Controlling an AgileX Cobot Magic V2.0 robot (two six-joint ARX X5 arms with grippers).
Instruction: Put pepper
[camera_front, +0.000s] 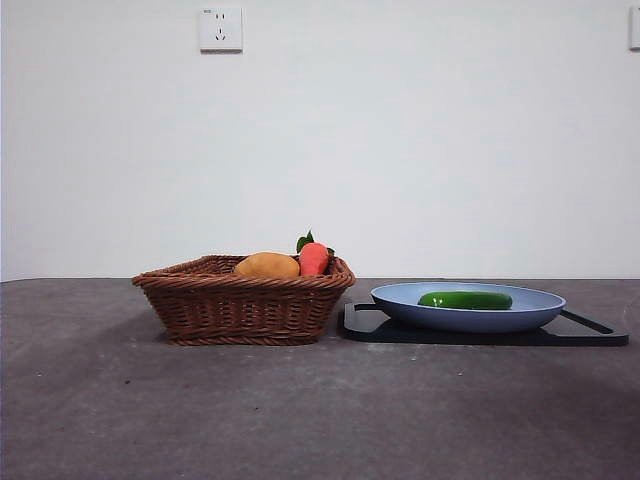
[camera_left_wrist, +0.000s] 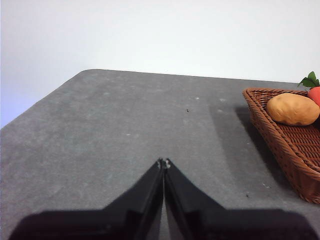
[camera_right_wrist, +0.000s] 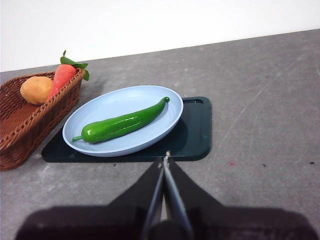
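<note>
pepper (camera_right_wrist: 122, 123) centred in plate (camera_right_wrist: 165, 97), rims clear

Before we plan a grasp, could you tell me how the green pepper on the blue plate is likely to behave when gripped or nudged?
The pepper has a glossy skin, so it may slip between jaws. It is long and rounded, lying flat in the plate, so a push from the side would probably roll it toward the shallow rim. It looks firm rather than floppy, though that is only a guess.

left gripper (camera_left_wrist: 163, 163) fingers closed, right gripper (camera_right_wrist: 165, 159) fingers closed
</note>
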